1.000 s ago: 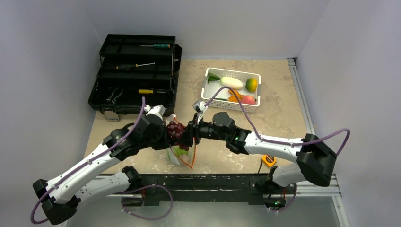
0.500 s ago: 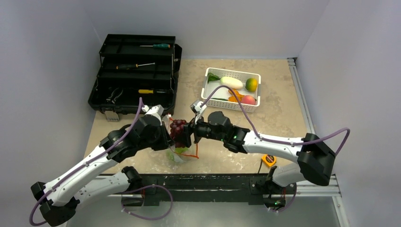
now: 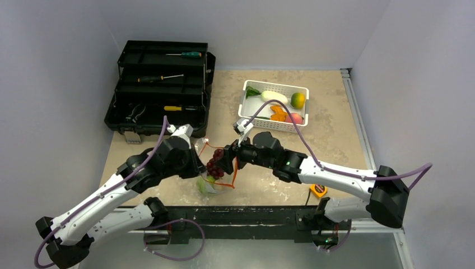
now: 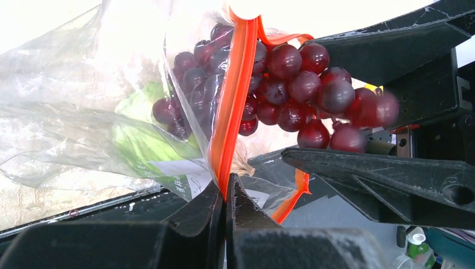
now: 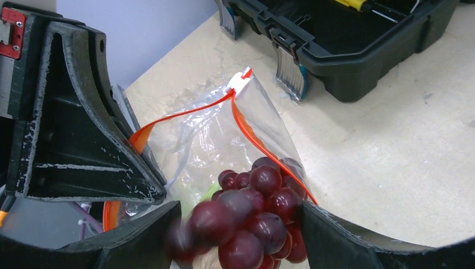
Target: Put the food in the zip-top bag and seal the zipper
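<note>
**Item: grapes** [image 4: 302, 95] — dark purple cluster at the mouth of the zip-top bag [image 4: 67, 112], part inside the film and part outside, hanging between the spread jaws of the right gripper [image 5: 241, 224]. I see no firm pinch. One edge of the cluster is blurred in that wrist's own view, so I judge it loose and count the claw as open.

**Handling:** I judge the cluster light, knobbly and floppy, likely to roll or snag on the bag's lip. It is best taken across its widest part, not by a single berry.

**Item: bag.** Thin, crinkly and limp, so I don't expect it to hold its own mouth open. The left gripper [image 4: 225, 188] is clamped tight on the zipper [image 4: 232, 101], the orange-red strip, which I judge the only stiff part worth holding. The white slider [image 5: 241, 84] sits at the strip's far end. A green cabbage [image 4: 140, 140] lies inside already.

**Views compared:**
- The left wrist shows the pinch on the strip and the cabbage through the film. Neither is clear from above.
- The right wrist shows the mouth as a wide wedge, with the slider at its tip.
- The top camera alone shows the white basket [image 3: 246, 103] well apart across the table [image 3: 330, 140] — food remains in it. It also shows the black toolbox [image 3: 159, 89]. From above, the arms hide most of the bag.
</note>
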Controlling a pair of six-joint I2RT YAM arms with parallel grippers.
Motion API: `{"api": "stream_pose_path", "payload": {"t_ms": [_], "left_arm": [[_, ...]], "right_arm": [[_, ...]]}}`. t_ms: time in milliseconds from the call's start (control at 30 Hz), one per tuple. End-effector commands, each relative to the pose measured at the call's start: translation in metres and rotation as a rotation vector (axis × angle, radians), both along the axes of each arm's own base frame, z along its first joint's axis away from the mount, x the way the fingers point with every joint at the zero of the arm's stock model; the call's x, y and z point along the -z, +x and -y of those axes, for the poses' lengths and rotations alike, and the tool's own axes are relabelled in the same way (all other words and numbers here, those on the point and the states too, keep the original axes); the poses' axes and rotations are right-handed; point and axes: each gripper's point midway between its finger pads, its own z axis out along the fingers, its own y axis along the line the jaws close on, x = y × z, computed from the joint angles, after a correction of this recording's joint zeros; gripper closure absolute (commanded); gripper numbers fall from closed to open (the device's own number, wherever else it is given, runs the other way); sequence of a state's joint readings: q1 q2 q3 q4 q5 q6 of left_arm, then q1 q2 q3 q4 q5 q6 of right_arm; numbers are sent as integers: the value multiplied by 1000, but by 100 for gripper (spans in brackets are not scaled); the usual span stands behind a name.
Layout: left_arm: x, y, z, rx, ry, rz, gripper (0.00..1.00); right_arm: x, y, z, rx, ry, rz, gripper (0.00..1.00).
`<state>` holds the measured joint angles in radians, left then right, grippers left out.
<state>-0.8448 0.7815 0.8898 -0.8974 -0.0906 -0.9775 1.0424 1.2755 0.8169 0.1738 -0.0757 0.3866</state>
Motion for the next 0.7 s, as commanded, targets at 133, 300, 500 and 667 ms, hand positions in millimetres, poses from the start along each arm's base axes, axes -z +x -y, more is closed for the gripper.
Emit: {"api": "stream_pose_path", "payload": {"t_ms": [133, 300, 500, 667], "left_arm": [[-17, 3, 2, -16, -51, 41, 100], [-17, 4, 5, -14, -59, 40, 100], [-16, 3, 5, -10, -56, 39, 100], [-16, 3, 5, -5, -58, 37, 100]], "right_arm": [[-39, -1, 22, 67, 27, 34, 25], [-38, -6, 34, 99, 49, -9, 29], [-30, -3, 45, 148, 26, -9, 36], [-25, 0, 39, 94, -29, 53, 45]]}}
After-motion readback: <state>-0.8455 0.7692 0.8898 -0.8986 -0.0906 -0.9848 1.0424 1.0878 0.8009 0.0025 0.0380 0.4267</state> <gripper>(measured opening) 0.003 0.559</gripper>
